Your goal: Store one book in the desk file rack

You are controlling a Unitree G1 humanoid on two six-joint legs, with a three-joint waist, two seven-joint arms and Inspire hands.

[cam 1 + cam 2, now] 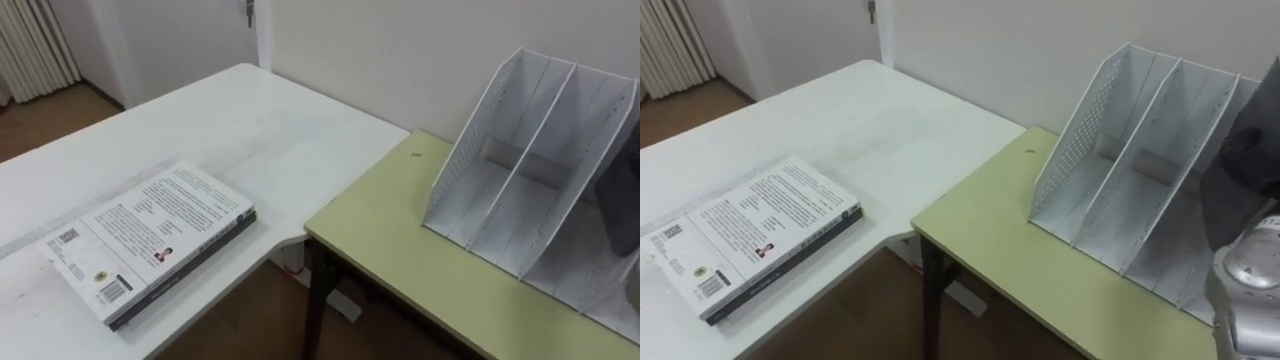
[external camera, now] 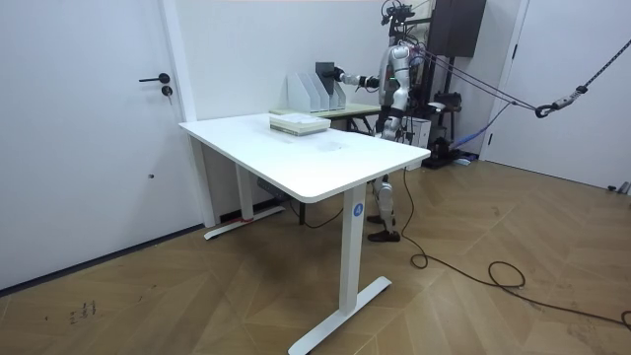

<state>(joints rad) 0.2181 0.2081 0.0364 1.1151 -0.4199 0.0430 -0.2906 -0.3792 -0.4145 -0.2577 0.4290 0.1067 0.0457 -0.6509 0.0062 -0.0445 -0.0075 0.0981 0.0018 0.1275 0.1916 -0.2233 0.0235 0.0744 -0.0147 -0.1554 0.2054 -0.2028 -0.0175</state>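
**A dark thing at the rack, a book on the desk**

A book [image 1: 150,240] lies flat near the front edge of the white desk [image 1: 250,120]. A darker one looks to be under it. The file rack [image 1: 520,170] stands on the green table [image 1: 400,240], just beside the desk. The two slots that show well are empty.

At the rack's right side there is a dark thing [image 1: 1240,170]. It may be a book going in, but the edge of the picture cuts it off, so I am not sure.

I think the step in hand is putting that dark thing into the rack. The next move needs it held upright and lined up between two walls. Then it slides down, and then the hand lets go.

The eye views show the slots and the print on the book's cover. The room view shows the robot standing on the far side of the desk. Its right hand [image 2: 340,75] reaches out to the rack there. It is too small to tell whether the fingers are wide, narrow or holding.
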